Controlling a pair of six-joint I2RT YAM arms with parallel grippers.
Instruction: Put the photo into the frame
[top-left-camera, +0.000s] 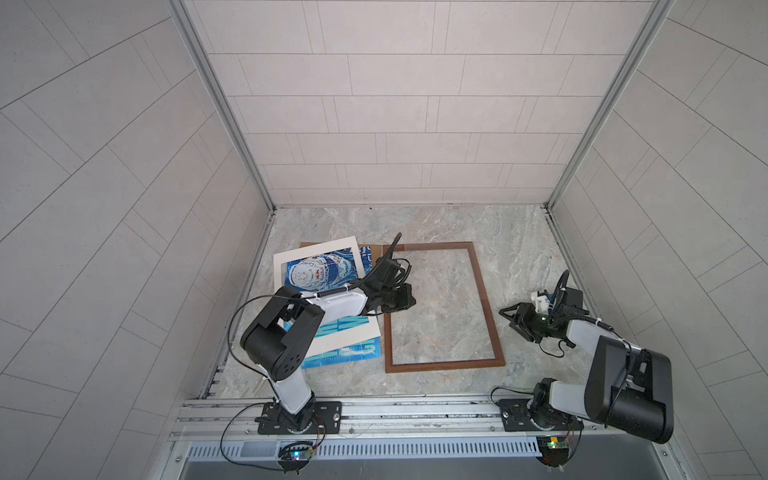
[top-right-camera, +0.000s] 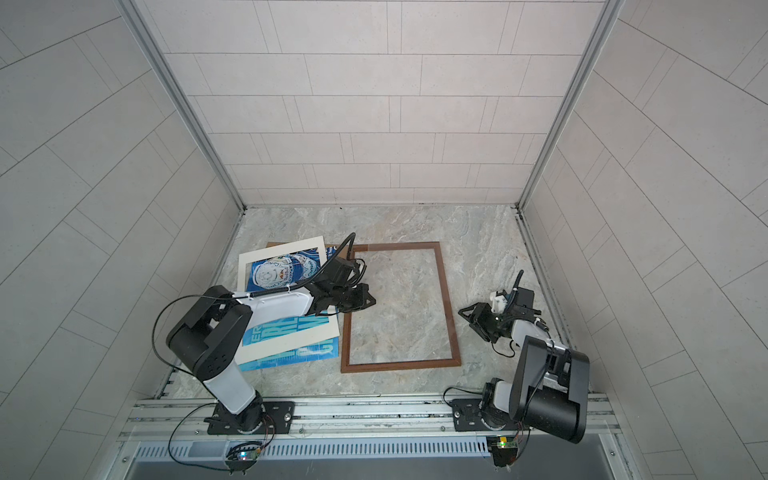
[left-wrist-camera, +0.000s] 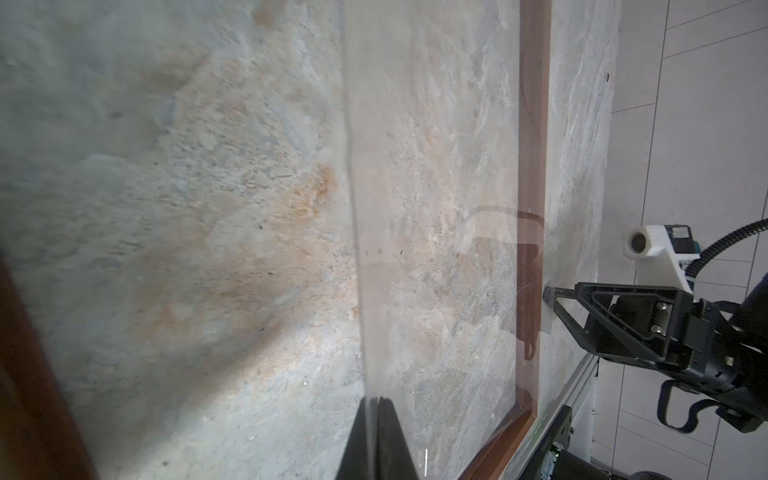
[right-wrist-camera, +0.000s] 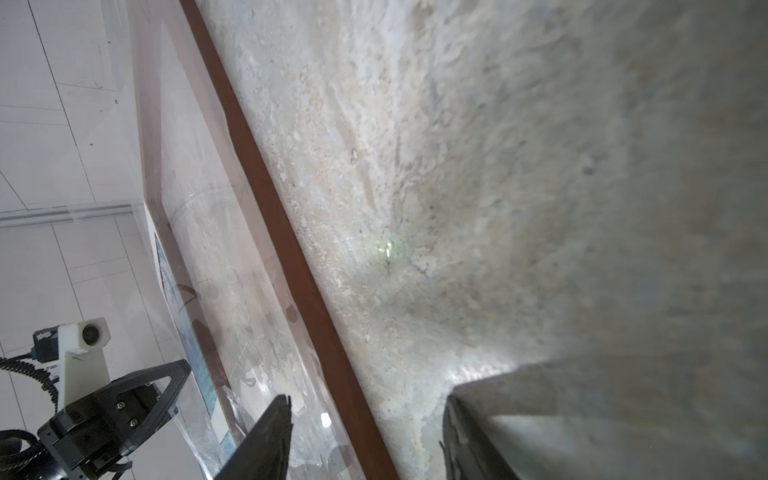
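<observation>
Nearest, the right gripper (top-left-camera: 508, 312) hovers low over the marble table (top-left-camera: 532, 249), jaws apart and empty, just outside the right rail of the frame (top-left-camera: 444, 366). The left gripper (top-left-camera: 411, 301) is clamped on the edge of a clear pane (left-wrist-camera: 436, 166), held tilted above the dark-brown frame. Left of the frame lies the photo (top-left-camera: 316, 272), face up under a white mat (top-left-camera: 316, 250), over a brown backing board (top-left-camera: 376, 249).
</observation>
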